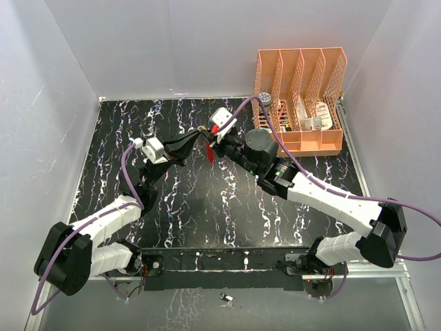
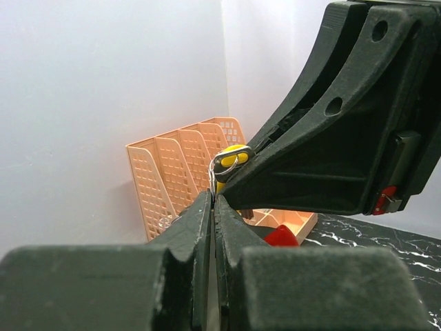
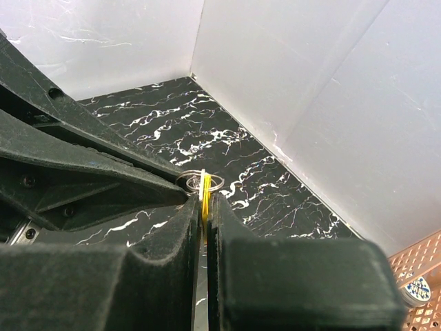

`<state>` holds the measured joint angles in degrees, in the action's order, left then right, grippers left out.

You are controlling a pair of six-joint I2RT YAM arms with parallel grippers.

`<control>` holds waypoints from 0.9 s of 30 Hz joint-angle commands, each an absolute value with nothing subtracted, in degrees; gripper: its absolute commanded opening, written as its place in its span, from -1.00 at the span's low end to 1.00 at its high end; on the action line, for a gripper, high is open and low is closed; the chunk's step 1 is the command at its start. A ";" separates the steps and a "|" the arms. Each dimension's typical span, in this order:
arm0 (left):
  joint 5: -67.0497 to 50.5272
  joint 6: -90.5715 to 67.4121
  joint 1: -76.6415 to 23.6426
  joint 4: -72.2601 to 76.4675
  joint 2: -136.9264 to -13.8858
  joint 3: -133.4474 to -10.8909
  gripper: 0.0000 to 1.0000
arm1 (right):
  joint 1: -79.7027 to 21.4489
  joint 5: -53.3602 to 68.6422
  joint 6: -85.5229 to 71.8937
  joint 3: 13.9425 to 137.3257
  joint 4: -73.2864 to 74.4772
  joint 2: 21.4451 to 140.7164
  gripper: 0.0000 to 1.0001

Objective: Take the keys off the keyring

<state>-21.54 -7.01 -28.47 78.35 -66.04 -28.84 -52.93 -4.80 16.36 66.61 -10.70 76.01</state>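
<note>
Both grippers meet above the middle back of the black marbled table. My right gripper point(image 3: 205, 198) is shut on the yellow key point(image 3: 205, 185), held edge-on between its pads. The thin wire keyring point(image 3: 200, 181) loops just past those tips. My left gripper point(image 2: 214, 198) is shut, its tips pinching the keyring point(image 2: 222, 164) right below the yellow key head point(image 2: 236, 156). The red key point(image 1: 209, 152) hangs loose under the two grippers; it also shows as a red key point(image 2: 281, 236) below the right gripper's black finger point(image 2: 324, 138). From above, left gripper point(image 1: 199, 137) and right gripper point(image 1: 215, 135) nearly touch.
An orange slotted file organizer point(image 1: 303, 96) stands at the back right corner with small items in it. White walls close in the table on three sides. A small metal piece point(image 1: 226, 298) lies on the near strip between the arm bases.
</note>
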 commanded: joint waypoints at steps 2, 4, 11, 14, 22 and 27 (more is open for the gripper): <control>-21.11 -3.76 -28.65 73.99 -63.16 -32.70 -1.00 | -53.95 -3.74 16.39 70.00 -12.78 74.66 -1.00; -20.63 -2.98 -28.63 72.26 -62.89 -33.01 -1.00 | -54.25 -3.77 17.28 71.51 -11.25 75.07 -1.00; -19.16 1.48 -28.64 63.28 -60.75 -34.66 -1.00 | -55.12 -6.97 22.04 77.46 -2.76 76.12 -1.00; -19.09 2.68 -28.65 61.25 -60.10 -35.13 -1.00 | -55.64 -9.48 23.61 80.37 1.44 76.88 -1.00; -18.87 5.80 -28.65 55.43 -58.57 -36.02 -1.00 | -59.06 -21.05 30.08 87.87 10.60 80.55 -1.00; -17.99 7.15 -28.64 52.62 -58.40 -36.92 -1.00 | -61.50 -25.34 32.65 90.78 12.55 82.74 -1.00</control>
